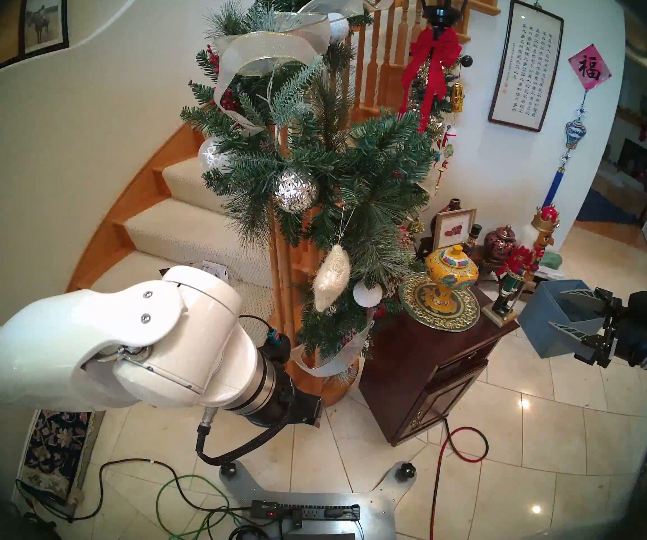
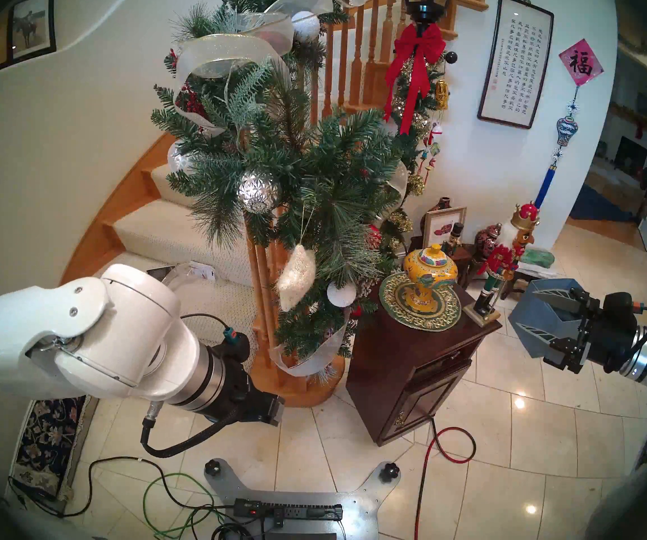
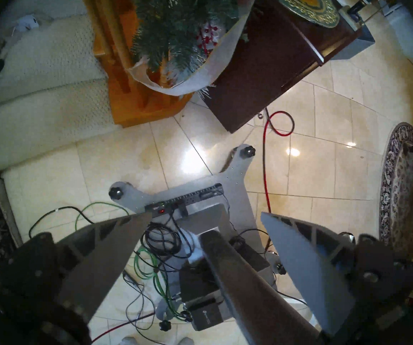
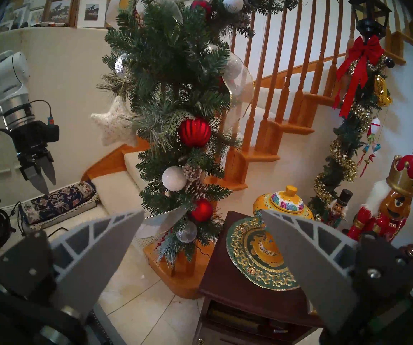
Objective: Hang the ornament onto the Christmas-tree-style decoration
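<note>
We note the left claw (image 4: 43,181) empty, fingers spread apart, pointing steeply down at the tiled floor (image 3: 312,128), well clear of the star ornament (image 1: 331,275). The right claw (image 1: 563,307) sits at far right with fingers wide, holding nothing. The ornament hangs by its gold string (image 1: 344,225) from a branch of the green garland (image 1: 353,157), below the faceted silver ball (image 1: 296,190) and just left of a small white ball (image 1: 367,293). From the head view it shows edge-on, long axis near vertical, slightly tilted.
</note>
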You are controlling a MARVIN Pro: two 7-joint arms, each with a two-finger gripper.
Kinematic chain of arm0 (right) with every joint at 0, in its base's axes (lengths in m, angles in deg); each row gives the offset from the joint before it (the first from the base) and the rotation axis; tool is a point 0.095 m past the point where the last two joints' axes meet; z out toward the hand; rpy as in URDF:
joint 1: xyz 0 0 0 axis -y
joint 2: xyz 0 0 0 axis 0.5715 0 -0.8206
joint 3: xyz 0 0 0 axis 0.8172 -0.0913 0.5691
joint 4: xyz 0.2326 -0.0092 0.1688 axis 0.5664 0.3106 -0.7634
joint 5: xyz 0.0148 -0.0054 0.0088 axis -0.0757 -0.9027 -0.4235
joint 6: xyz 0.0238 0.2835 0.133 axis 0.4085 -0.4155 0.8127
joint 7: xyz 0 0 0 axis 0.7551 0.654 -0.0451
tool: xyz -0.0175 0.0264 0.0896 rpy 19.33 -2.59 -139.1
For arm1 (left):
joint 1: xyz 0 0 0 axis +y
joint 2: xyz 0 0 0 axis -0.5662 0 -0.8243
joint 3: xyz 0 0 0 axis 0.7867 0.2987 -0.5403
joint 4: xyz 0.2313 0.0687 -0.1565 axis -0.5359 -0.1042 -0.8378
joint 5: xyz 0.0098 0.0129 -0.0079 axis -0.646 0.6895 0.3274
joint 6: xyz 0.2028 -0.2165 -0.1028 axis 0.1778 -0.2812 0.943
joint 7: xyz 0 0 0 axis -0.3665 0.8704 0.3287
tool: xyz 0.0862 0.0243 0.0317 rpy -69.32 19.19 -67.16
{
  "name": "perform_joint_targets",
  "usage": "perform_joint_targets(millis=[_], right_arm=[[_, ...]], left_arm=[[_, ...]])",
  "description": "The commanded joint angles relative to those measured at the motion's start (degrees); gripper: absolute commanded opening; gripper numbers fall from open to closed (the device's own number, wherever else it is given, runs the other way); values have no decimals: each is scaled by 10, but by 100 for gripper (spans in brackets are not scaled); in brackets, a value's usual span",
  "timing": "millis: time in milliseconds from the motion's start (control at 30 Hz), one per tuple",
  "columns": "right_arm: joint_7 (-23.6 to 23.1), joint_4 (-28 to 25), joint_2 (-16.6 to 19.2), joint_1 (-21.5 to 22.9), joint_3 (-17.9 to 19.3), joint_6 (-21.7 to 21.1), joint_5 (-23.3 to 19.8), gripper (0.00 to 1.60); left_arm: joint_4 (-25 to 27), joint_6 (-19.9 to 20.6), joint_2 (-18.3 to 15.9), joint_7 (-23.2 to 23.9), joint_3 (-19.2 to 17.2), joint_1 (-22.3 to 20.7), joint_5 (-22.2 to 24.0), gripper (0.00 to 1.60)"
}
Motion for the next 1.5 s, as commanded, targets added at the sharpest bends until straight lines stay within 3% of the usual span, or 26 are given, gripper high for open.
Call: perform_joint_targets(millis=[0,367,833,1467], right_arm=[[-30,0,0,1,1,0,1,160],[-36,0,0,2,1,0,3,160],[-37,0,0,2,1,0,4,160],[-34,0,0,2,1,0,7,160]], left_arm=[[0,8,-23,5,8,10,-49,160],[0,-4,-41,33,13,25,-135,160],[0,-61,-58,89,-3,44,-221,160],[0,-69,-72,209,-12,56,-283,160]])
